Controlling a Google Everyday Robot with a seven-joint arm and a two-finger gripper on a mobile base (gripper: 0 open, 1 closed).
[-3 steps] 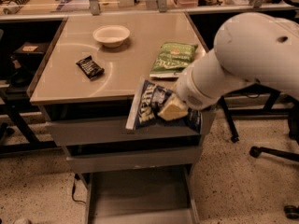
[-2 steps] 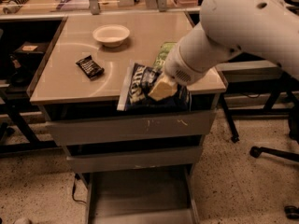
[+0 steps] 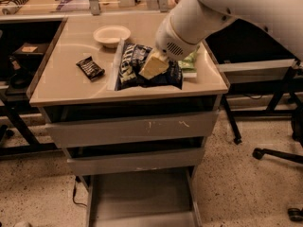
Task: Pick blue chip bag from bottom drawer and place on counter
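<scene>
Bag carried inward over the table

Since a second ago we have moved our gripper [image 3: 154, 65] from the front edge in over the table [image 3: 61, 86]. It grips the blue chip bag [image 3: 129, 63], with the bottom drawer [image 3: 142, 195] open well below it.

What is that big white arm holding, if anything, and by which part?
The pincer holds the blue chip bag, pinched near the middle of its crinkly front, at the counter.

A white bowl [image 3: 111, 35] sits upper left of centre, a black candy wrapper [image 3: 90, 68] below it, a green bag [image 3: 190, 65] centre-right, and speckled floor [image 3: 246, 183] lower right.
</scene>
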